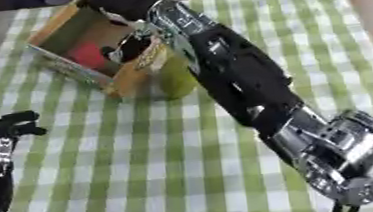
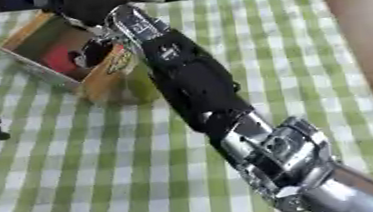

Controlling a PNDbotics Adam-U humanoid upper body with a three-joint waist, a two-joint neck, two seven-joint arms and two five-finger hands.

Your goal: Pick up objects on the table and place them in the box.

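Black right hand [image 1: 128, 48] reaches into cardboard box [image 1: 56, 29].

No text legible anywhere: the print on the box [image 1: 130, 79] at my worktop's far left corner is only blurred colour.

Right robot hand [image 2: 95, 50] inside box [image 2: 27, 30], possibly touching red object [image 2: 60, 59].
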